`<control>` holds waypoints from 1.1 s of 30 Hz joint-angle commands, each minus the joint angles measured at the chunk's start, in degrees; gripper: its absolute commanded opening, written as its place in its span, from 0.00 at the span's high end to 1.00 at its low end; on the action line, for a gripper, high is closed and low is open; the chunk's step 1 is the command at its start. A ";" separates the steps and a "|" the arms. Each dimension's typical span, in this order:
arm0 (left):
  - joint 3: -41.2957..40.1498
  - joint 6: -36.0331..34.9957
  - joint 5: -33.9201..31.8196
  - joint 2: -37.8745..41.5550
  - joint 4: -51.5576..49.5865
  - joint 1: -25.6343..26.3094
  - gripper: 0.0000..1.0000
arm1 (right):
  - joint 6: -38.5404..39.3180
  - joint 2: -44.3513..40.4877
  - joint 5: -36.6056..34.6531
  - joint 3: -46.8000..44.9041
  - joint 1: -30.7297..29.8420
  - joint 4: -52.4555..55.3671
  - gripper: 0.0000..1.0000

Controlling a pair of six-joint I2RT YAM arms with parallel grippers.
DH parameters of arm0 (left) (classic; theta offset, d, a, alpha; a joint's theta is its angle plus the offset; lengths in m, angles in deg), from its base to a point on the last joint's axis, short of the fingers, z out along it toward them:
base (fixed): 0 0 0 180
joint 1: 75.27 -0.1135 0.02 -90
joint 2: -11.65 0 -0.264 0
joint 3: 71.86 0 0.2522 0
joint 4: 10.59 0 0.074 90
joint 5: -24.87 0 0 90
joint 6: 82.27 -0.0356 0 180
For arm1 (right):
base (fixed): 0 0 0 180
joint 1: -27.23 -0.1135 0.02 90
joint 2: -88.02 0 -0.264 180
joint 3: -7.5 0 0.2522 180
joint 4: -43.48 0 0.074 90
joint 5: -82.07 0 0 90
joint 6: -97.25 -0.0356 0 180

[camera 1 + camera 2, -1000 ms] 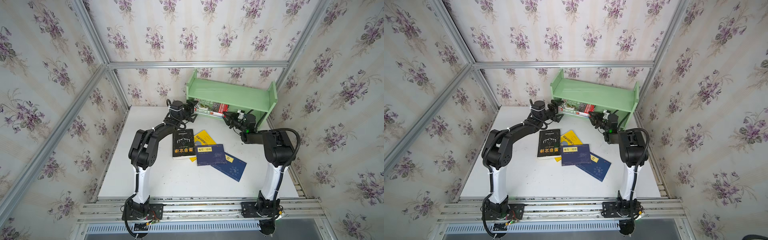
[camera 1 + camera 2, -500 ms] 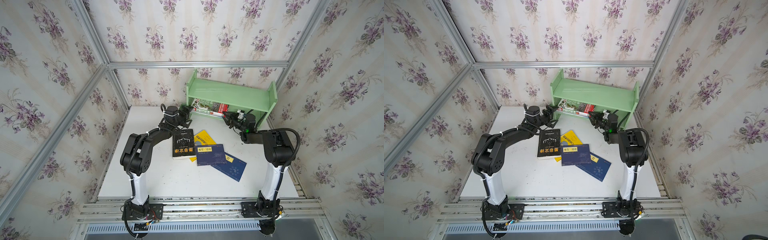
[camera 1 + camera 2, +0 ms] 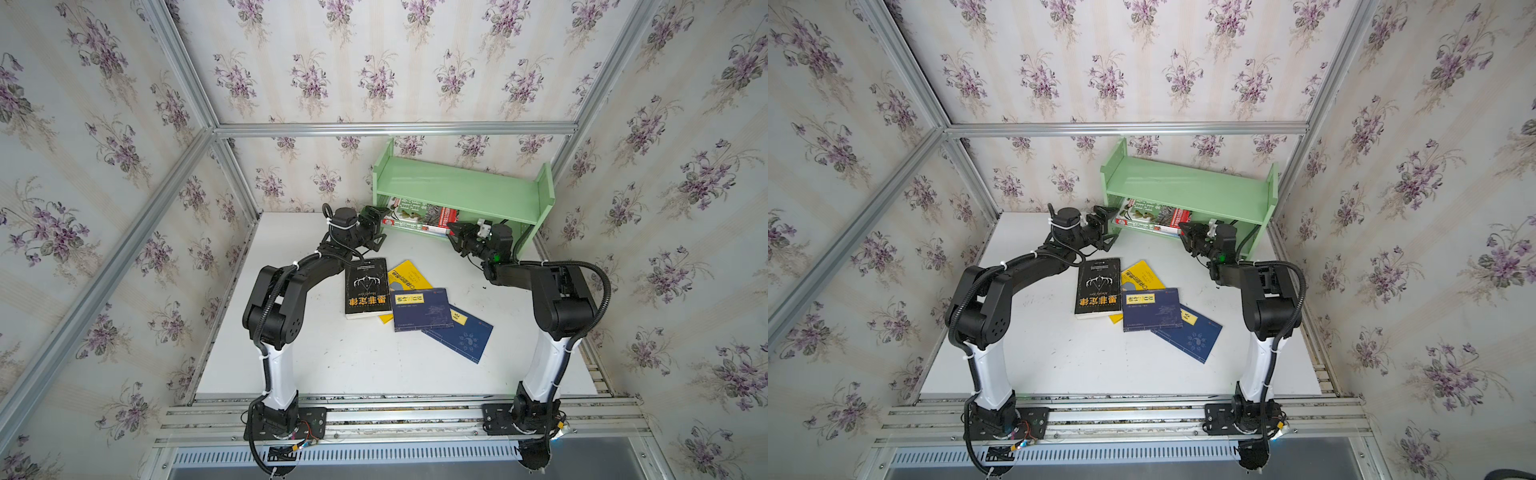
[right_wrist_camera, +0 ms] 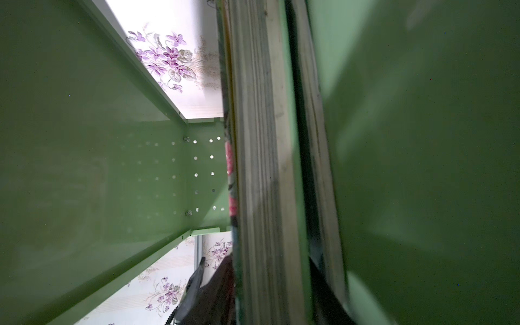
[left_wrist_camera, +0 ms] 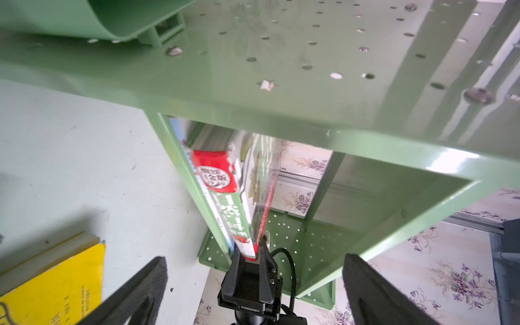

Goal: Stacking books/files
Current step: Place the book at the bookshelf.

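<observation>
Left fingers (image 5: 146, 284) wide apart (holding nothing), beside shelf (image 3: 457, 191). Right fingers (image 5: 264, 270) straddle green book (image 5: 225, 202) on the lower tier; cannot tell if gripped. Black book (image 3: 365, 289), yellow book (image 3: 409, 274) and navy books (image 3: 422, 309) clustered on desk (image 3: 353, 365).

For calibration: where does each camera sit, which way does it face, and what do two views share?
Top views: high behind the arms, looking down on white table and pale green two-tier shelf; both arms whole.
Left wrist: behind left gripper, facing along the lower tier at the green plant-photo book with red band; spread fingers show.
Right wrist: looking into that tier along page edges; own body unclear.
Shared: top and left wrist views show right gripper at that book's end.
</observation>
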 commanded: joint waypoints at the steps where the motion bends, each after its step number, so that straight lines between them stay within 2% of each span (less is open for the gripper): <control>1: 3.30 0.62 1.63 -1.86 3.22 0.30 0.01 | 1.91 -0.56 -0.88 0.97 -0.14 -2.19 0.59; 7: 8.35 2.08 1.23 -5.51 1.25 1.51 0.01 | 2.52 -0.29 -0.84 2.50 -0.23 -0.95 0.58; 16: 10.21 3.49 0.64 -7.78 1.28 2.15 0.01 | 5.96 -1.99 -1.30 2.60 -0.63 3.86 0.54; 33: 12.49 4.72 -0.25 -10.67 0.85 2.15 0.01 | 18.93 -5.17 -2.11 6.11 -0.60 20.96 0.49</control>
